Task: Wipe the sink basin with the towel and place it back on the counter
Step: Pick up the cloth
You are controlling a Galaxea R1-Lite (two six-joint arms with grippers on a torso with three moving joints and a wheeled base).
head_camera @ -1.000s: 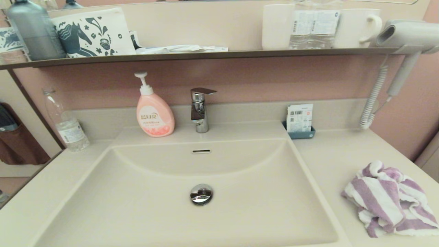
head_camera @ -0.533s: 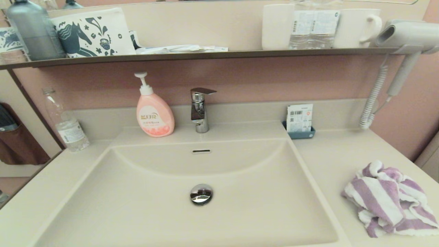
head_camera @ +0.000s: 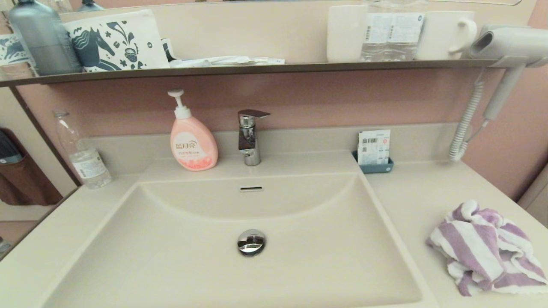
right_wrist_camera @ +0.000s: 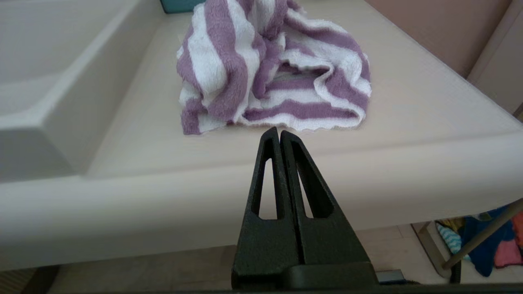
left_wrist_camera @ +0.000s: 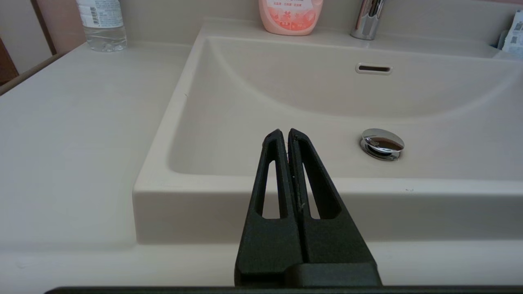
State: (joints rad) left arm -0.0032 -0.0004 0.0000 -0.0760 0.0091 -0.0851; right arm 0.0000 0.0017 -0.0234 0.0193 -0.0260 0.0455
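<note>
Desk (head_camera: 428, 192) beside sink basin (head_camera: 299, 265): head view shows neither arm. Wrist views show left claw (left_wrist_camera: 284, 132) and right claw (right_wrist_camera: 276, 131) clenched, empty. Towel (head_camera: 486, 248) crumpled, purple-white striped.

Wall: you see a dusty-pink wall (head_camera: 325, 96) behind the vanity.
Shelf: a thin dark shelf (head_camera: 257, 68) runs across it, carrying a grey bottle (head_camera: 43, 38), a printed pouch (head_camera: 115, 40) and white mugs (head_camera: 445, 34).
Hair dryer: you find it mounted at the right (head_camera: 505, 42), its coiled cord (head_camera: 464, 124) hanging down.
Floor: pale tiles (right_wrist_camera: 400, 245) show below the vanity edge.
</note>
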